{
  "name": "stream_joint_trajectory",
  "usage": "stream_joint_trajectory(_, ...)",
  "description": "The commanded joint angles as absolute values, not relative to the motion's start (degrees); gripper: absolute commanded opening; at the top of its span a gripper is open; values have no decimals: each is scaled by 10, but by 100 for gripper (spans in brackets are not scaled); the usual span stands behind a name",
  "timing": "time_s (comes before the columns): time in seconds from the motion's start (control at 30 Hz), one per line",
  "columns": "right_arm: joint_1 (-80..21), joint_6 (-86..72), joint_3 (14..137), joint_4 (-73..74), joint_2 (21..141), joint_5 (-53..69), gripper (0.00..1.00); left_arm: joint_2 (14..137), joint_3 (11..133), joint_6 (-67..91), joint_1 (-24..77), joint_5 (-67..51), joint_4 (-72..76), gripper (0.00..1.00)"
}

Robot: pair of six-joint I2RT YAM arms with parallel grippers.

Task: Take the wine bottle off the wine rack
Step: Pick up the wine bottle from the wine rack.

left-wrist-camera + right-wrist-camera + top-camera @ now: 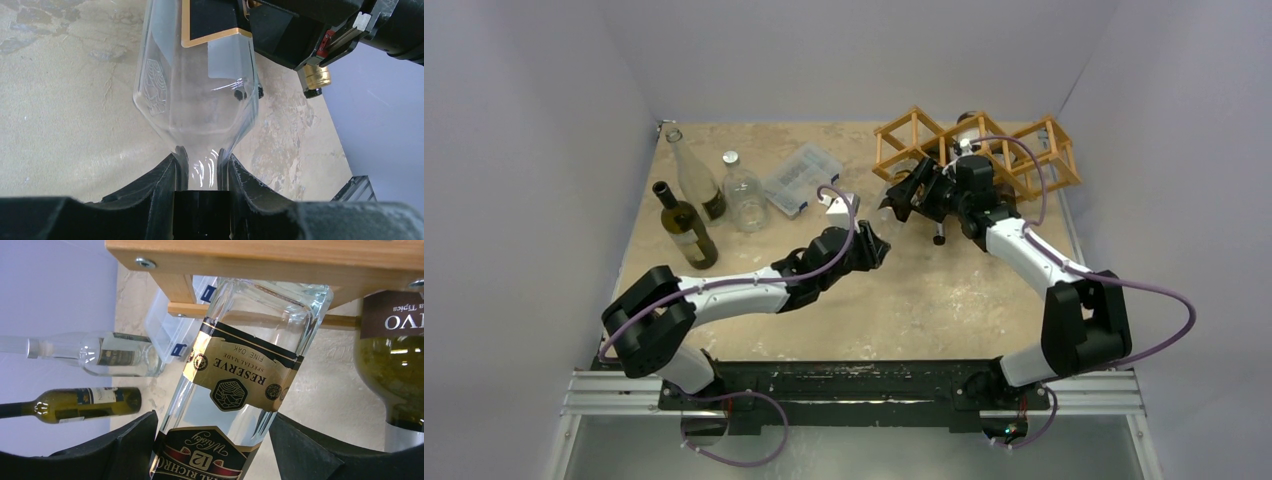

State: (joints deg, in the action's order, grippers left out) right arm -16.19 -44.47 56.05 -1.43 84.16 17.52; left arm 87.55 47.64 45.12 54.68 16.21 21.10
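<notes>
- The wine bottle (pixel 240 365), clear glass with a gold and black label, is seen lying between the 2 arms at about 1 o'clock on the surface (pixel 924 300). Its base end sits at the wine rack (pixel 260 252), just under a wooden rail. Whether it is fully out of the cell cannot be told.
- The left end effector (pixel 202 165) is closed on the bottle's neck.
- The right end effector (pixel 212 425) is placed astride the bottle's body, 1 finger on each side. Whether the glass is actually pressed cannot be told.
- Risk 1: the base could be caught on a rod if the bottle is drawn out at an angle, and the light rack could be dragged or tipped.
- Risk 2: a green bottle (pixel 390 365) is lodged in the neighbouring cell at 3 o'clock of the clear one. It could be shaken loose if the rack is shifted.
- Risk 3: the neck is smooth and narrow, so a slip is judged possible if the weight is carried there alone.
- Risk 4: opposed pulls by the 2 arms could twist the glass out of either hold.
- 3 spare bottles (pixel 686 225) and a plastic box (pixel 799 178) are noted at 10 to 11 o'clock, well apart from the work.
</notes>
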Motion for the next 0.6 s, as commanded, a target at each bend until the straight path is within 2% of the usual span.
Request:
stream_joint_trajectory(0.0,-175,-447,555,-73,808,204,83,827,478,432,563,162,271,0)
stream_joint_trajectory(0.57,-223,-425,511,-112,788,230,88,754,427,435,591,208,238,0)
